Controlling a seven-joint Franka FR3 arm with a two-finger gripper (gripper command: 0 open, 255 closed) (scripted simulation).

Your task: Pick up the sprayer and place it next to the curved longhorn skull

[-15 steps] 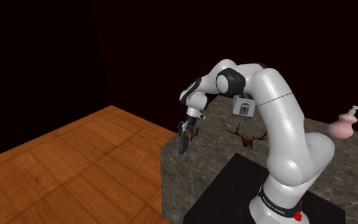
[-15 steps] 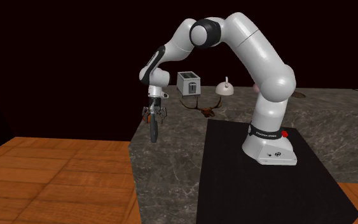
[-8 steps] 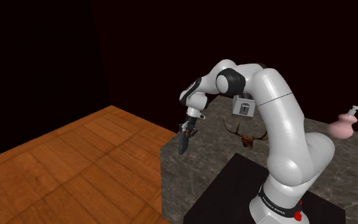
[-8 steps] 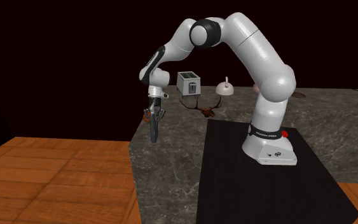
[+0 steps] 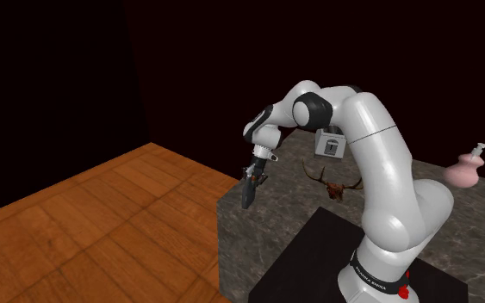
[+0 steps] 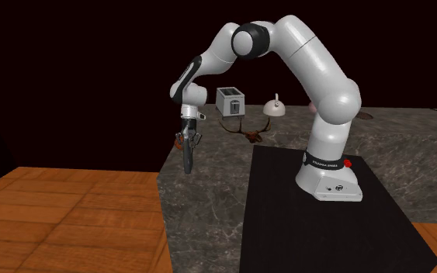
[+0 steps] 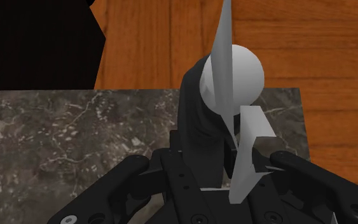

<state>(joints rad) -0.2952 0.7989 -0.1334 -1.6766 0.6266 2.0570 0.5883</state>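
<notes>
Where the dark marbled counter (image 6: 209, 167) ends at its corner above the wooden floor (image 5: 85, 232), the gripper (image 5: 252, 179) hangs with its fingers closed on the sprayer (image 5: 247, 198). This looks like a dark body with a white round head and white trigger, though the shape is hard to read. The sprayer still rests on the surface, just at that corner. Further in along the counter's far edge, the longhorn skull (image 5: 332, 183) lies in front of a grey toaster (image 5: 329, 144). A black mat (image 6: 286, 225) carries the arm's base. Beyond the floor and counter is a black area.
</notes>
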